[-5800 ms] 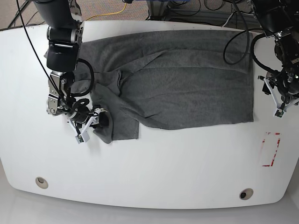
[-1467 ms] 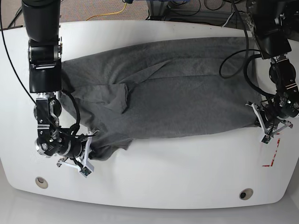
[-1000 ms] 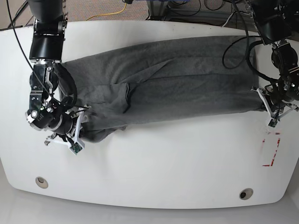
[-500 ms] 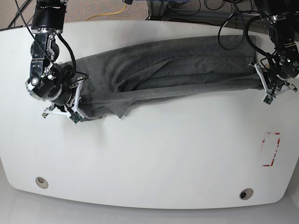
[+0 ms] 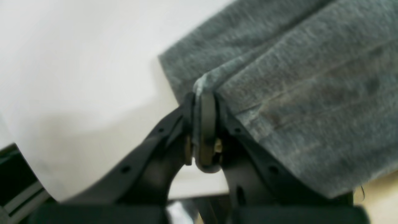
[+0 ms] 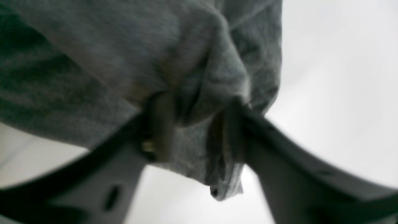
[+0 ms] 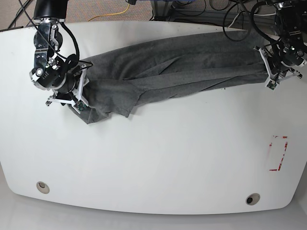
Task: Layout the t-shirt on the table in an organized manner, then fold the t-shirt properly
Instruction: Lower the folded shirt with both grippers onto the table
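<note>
- The near half of the bench (image 7: pixel 158 167) lay bare.
- The t-shirt (image 7: pixel 182 62) stretched as a creased band along the bench's far edge; folding had begun, the near side going over toward the far side.
- My left jaws (image 5: pixel 202 124) and right jaws (image 6: pixel 192 124) each pinched its cloth.

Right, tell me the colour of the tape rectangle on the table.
Red: the tape rectangle on the glossy white table, clearest in the base view.

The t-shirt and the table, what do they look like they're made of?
T-shirt: soft knit cloth, likely cotton or a blend, matte heather grey; the left wrist view shows fuzzy flecked texture and it drapes in folds. Table: hard, smooth, glossy white, probably laminate or plastic; it shows soft reflections.
</note>
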Tool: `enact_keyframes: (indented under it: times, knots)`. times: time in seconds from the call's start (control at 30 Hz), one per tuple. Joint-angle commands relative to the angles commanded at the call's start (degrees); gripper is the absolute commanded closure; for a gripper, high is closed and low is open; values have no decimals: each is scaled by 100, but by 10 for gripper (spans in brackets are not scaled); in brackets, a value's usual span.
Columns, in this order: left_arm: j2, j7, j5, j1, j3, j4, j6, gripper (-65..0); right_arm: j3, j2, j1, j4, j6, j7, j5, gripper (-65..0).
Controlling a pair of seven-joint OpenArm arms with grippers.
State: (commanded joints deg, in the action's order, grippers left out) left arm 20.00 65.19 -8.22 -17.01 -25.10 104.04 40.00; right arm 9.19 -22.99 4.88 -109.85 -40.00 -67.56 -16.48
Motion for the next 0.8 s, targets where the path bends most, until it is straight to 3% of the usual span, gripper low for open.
enact_keyframes:
  times: [0.13,0.2,0.53,0.8]
  knots:
    - [9,316,0,0,0,9,0,-417,484,18,132,-158,0,0,-35,-450]
    - [97,316,9,9,-9,53,0,-478,703,105,149,-343,0,-9,-35,-455]
    - [396,387,-9,176,-62,686,0,-471,1002,176,-334,-571,0,-387,-44,-453]
    - [404,1073,-18,633,-62,976,0,-471,967,484,-976,-563,0,-554,-413,-453]
